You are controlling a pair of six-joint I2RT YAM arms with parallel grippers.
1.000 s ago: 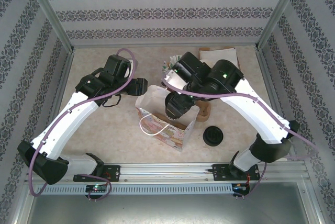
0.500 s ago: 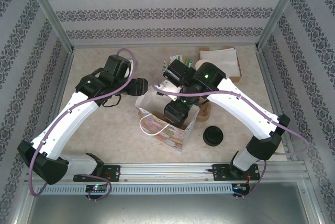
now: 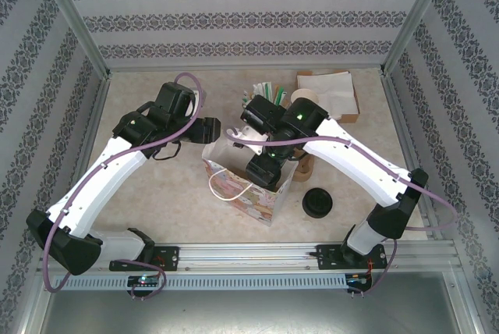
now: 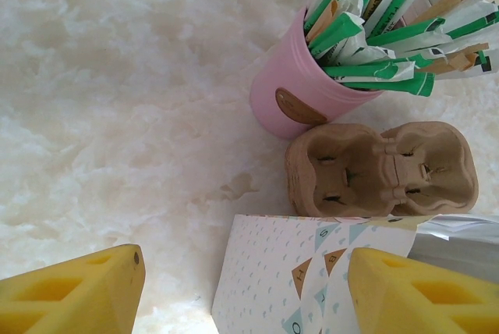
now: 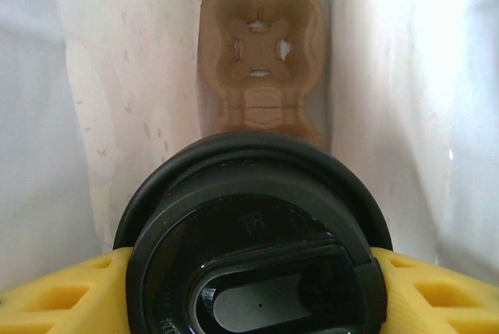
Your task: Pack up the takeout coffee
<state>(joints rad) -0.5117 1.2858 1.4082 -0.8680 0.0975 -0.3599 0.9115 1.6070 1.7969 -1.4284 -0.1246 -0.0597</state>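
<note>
While the left tool [image 4: 245, 268] gapes, the right tool [image 5: 249, 291] clasps the black-lidded takeout coffee [image 5: 253, 217]

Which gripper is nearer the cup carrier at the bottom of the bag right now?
Right. The right gripper is inside the bag, above the cup carrier, holding the takeout coffee. The left gripper is open outside, at the bag's rim.

White arm links [image 3: 101, 178], black joints [image 3: 175, 100], purple cables [image 3: 187, 75], yellow claw fingers [image 4: 70, 291], green indicator lights [image 3: 136, 122]
</note>
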